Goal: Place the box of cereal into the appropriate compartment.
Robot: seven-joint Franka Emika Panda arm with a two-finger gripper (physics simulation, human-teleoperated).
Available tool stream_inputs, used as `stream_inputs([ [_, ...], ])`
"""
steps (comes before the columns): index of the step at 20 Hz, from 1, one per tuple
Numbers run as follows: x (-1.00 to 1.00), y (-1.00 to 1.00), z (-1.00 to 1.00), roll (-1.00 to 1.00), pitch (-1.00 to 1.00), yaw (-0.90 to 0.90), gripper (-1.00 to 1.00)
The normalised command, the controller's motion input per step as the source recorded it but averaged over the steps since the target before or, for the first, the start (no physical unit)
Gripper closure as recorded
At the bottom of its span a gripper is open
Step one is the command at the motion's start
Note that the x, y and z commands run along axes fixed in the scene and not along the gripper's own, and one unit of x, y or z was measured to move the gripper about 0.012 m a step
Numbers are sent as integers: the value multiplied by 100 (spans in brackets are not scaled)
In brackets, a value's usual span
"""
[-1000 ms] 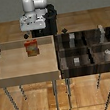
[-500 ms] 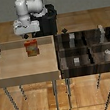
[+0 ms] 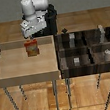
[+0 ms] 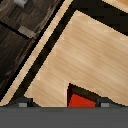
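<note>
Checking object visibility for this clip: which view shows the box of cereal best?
The exterior view. There the box of cereal shows whole, upright in the light tray, with the gripper just above it. The wrist view catches only a red corner at the frame edge.

Floor (image 3: 7, 30): wood planks, warm brown, running across the whole scene with no walls or windows visible. Two tables on thin metal legs (image 3: 10, 99) stand side by side, just touching: a light wooden tray (image 3: 24, 76) with raised rim at the exterior view's left, and a dark compartmented tray (image 3: 90, 61) at its right. Lighting is even and diffuse.
</note>
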Motion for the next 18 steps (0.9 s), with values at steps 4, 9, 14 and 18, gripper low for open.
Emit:
stream_inputs([
  [4,0,0,0,0,0,98,-100],
  [9,0,0,0,0,0,96,-100],
  [14,0,-20,0,0,0,53,-100],
  [18,0,-100,0,0,0,0,-100],
])
